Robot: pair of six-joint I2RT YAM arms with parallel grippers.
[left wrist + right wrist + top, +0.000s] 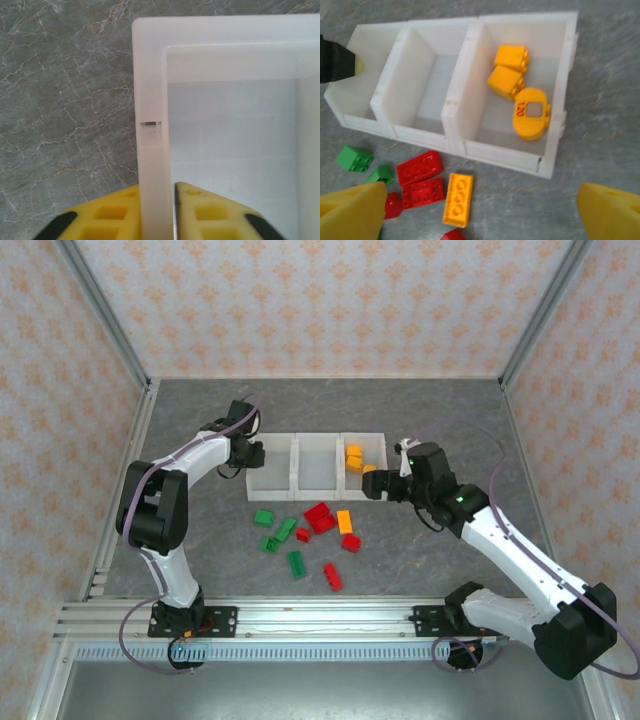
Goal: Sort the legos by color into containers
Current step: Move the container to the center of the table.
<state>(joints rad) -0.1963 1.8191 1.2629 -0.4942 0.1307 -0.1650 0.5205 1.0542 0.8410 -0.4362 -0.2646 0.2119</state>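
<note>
The left gripper clamped on the containers blocks their left end; the middle bin is open above.

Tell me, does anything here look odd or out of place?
Yes: the left hand is clamped on the end bin, one finger inside its outer wall and one outside, rather than on any of the loose legos. Nothing looks spilled or broken.
</note>
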